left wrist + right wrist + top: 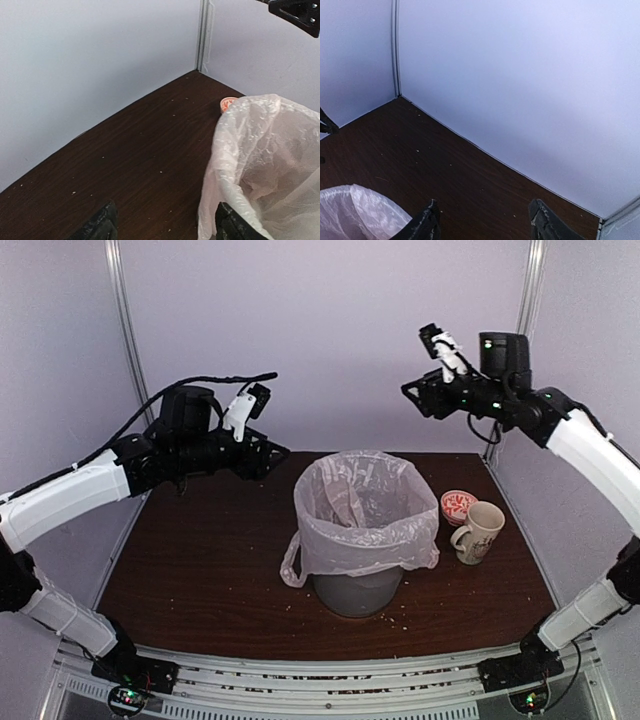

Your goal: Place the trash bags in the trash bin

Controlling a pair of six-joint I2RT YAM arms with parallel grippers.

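Trash bag (365, 510) of thin wrinkled film sits in the trash bin (357, 592), at the centre of the bench (190, 570).
Its mouth is folded down over the bin's rim, and one loop handle (292, 568) hangs at the bag's lower left. I judge it very light, soft, slippery and easy to tear; the best hold is a pinch on the folded edge or on this handle. Jaws of the left arm (90, 485) and the right arm (590, 445) are apart and empty, raised at upper left and upper right, well apart from the bag.

One bag (365, 505), one bin (357, 592), one mug (482, 532), one bowl (458, 505).
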